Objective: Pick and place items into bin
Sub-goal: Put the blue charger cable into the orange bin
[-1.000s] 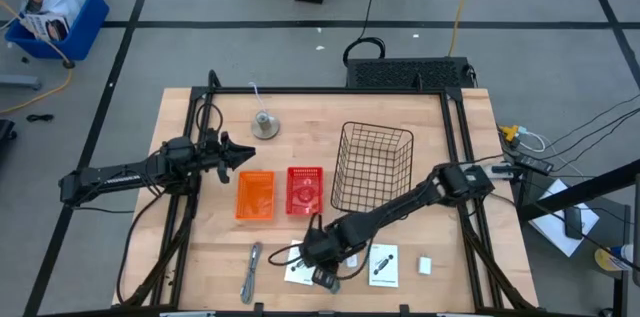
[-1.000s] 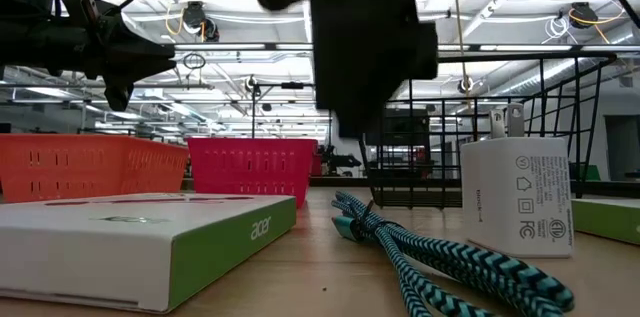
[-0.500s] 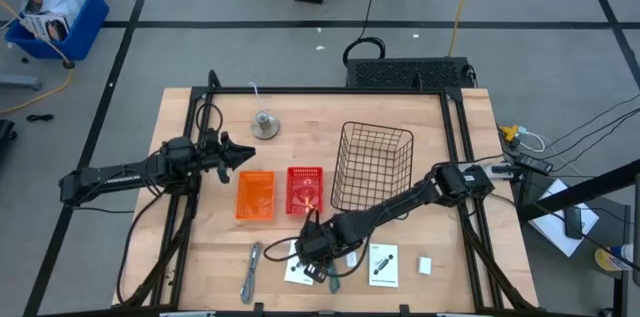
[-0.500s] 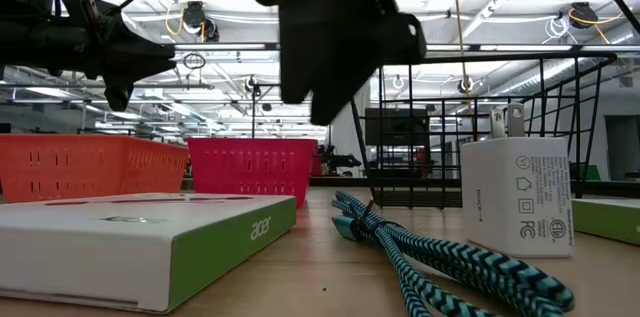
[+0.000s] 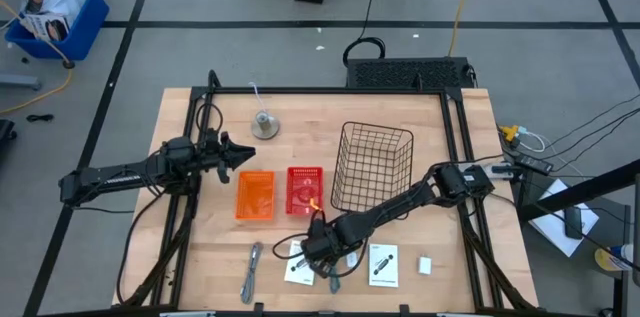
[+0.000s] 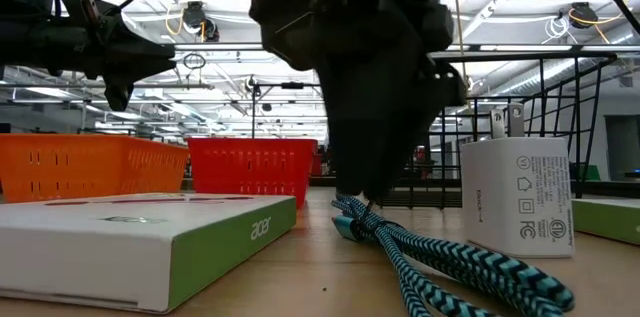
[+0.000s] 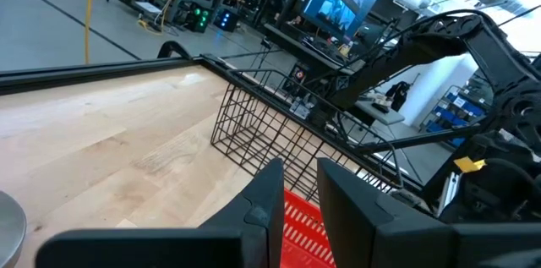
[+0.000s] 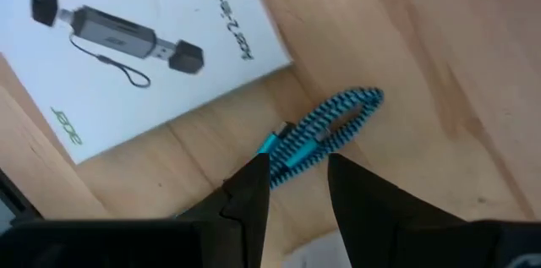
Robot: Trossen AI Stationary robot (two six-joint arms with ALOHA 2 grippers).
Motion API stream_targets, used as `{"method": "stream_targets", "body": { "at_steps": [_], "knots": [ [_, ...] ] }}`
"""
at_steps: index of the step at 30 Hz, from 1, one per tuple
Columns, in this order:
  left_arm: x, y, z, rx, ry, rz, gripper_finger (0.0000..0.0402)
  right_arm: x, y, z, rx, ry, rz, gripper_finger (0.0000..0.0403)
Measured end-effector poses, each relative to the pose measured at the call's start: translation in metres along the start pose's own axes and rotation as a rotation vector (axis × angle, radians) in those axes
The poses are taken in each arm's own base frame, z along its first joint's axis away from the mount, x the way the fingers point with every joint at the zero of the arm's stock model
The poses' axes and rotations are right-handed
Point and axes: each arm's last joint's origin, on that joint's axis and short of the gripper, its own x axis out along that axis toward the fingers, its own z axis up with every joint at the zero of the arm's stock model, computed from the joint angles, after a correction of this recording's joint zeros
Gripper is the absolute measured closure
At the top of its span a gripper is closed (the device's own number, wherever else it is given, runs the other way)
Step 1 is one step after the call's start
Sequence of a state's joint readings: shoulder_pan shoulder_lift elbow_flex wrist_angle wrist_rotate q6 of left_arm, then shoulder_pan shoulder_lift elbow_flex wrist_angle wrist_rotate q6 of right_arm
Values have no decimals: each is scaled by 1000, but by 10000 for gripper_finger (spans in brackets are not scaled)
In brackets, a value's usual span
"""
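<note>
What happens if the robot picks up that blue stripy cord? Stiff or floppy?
Probably floppy: the braided cord lies bunched in loose folds, so its ends would likely dangle from the right gripper above it. It looks thin, so probably light. Its woven cover may resist slipping.

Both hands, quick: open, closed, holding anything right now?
Left hand: open, empty, raised above the table beside the orange plastic bin.
Right hand: open, empty, fingers straddling the coiled teal braided cable on the wooden table.
</note>
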State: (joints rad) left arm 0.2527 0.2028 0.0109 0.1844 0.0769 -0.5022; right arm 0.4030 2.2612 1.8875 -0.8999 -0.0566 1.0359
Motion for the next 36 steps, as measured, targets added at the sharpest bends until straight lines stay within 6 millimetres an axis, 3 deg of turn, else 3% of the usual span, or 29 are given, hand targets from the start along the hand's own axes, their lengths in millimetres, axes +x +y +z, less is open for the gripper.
{"method": "stream_targets", "body": {
  "at_steps": [20, 25, 30, 36],
  "knots": [
    [0, 0, 0, 0, 0, 0, 325, 16, -3, -4, -14, 1, 48, 291],
    [0, 0, 0, 0, 0, 0, 325, 21, -8, -6, -32, 8, 39, 325],
    [0, 0, 0, 0, 0, 0, 325, 26, -10, -7, -60, 5, 45, 386],
    [0, 0, 0, 0, 0, 0, 325, 27, -7, -5, -92, -21, 75, 397]
  ]
}}
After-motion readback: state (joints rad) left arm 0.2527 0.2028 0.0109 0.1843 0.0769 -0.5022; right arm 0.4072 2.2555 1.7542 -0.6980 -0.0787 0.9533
